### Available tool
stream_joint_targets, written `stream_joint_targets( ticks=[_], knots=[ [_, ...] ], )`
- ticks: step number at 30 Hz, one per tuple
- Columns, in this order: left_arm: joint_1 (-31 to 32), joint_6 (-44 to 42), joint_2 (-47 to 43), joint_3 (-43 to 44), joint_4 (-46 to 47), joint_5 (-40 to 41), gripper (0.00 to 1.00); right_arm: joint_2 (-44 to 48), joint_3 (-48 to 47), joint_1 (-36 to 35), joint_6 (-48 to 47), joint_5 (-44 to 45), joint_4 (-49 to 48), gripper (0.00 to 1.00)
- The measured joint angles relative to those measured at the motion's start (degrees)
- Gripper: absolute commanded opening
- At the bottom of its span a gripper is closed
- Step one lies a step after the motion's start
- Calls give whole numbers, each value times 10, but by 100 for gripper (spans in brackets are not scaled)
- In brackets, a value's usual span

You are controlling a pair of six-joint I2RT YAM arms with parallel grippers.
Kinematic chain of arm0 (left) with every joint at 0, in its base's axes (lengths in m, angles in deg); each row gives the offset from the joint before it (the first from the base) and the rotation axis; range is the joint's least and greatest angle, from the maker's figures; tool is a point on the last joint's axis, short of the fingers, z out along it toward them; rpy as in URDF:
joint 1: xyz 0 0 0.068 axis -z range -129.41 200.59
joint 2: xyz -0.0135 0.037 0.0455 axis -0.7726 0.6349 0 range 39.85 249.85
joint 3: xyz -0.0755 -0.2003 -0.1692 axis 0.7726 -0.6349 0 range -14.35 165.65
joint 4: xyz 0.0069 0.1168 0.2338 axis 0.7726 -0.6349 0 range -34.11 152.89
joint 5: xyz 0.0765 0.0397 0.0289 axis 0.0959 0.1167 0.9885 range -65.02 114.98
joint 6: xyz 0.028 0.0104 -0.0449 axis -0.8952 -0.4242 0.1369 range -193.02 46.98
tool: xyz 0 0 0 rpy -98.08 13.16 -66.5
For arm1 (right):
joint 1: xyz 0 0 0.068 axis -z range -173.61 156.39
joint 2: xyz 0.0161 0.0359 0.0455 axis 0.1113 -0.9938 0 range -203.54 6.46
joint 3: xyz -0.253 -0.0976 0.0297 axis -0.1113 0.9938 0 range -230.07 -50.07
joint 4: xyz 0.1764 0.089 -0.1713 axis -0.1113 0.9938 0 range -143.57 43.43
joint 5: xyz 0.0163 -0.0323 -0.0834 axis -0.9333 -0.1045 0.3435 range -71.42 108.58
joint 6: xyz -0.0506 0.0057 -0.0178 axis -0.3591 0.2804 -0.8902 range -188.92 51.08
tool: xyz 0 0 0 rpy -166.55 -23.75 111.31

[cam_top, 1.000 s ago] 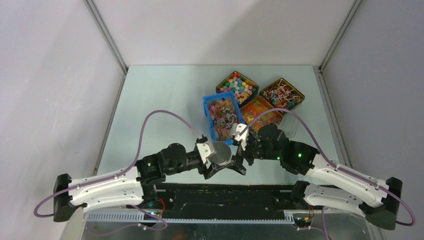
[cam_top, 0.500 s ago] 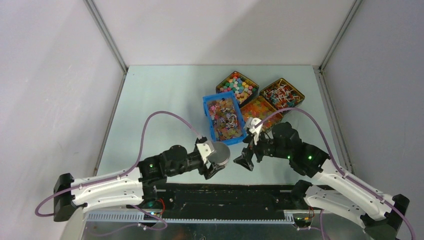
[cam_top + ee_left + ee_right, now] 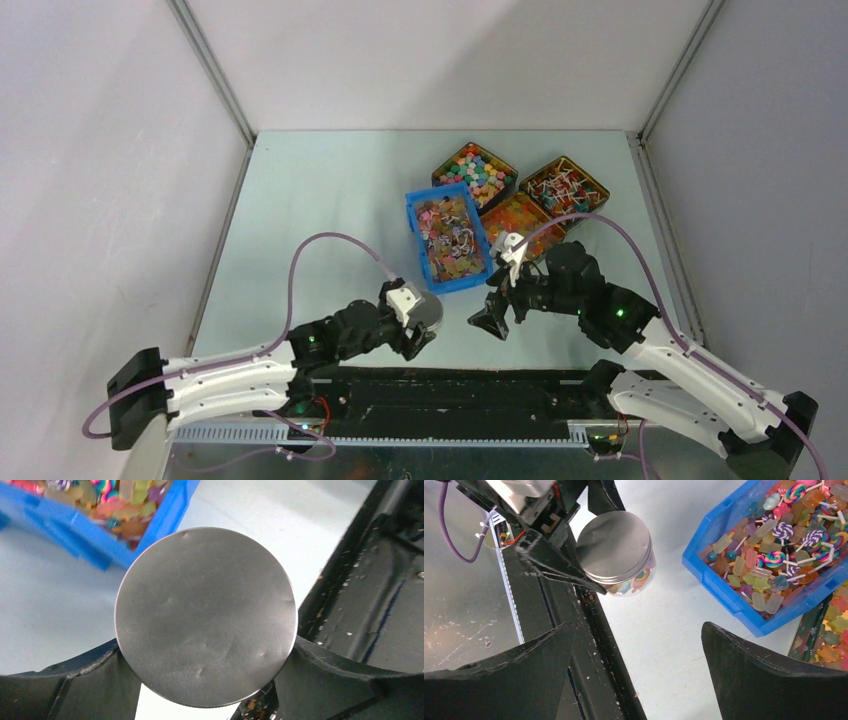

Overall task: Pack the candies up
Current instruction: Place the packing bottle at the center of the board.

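My left gripper is shut on a clear jar with a silver lid, held just above the table's near edge. In the left wrist view the lid fills the frame between my two fingers. Through the jar's clear wall a few candies show in mixed colours. More candies lie among lollipops in the blue bin, just beyond the jar. My right gripper hangs open and empty to the right of the jar, above bare table.
Three dark tins stand behind and right of the blue bin: one of multicoloured sweets, one of lollipops, one of orange sweets. A black rail runs along the near edge. Purple cables loop over both arms.
The right gripper drew away to the right from the jar, then stayed put. The left gripper carried the jar a little left and back toward the near edge.
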Motion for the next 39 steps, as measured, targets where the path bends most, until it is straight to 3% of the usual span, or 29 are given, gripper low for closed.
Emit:
stream_joint_targets(
  ticks=[10,20,30,39],
  knots=[
    [-44,63,-4,-76,33,73,43,-3,0,4,5,-5,2,100],
    [-118,80,8,-90,82,132,43,-3,0,10,5,-5,3,100],
    [-215,66,148,-56,126,107,43,-1,4,19,6,-5,4,99],
    [-259,36,275,29,164,46,40,16,8,28,10,-4,13,100]
  ],
)
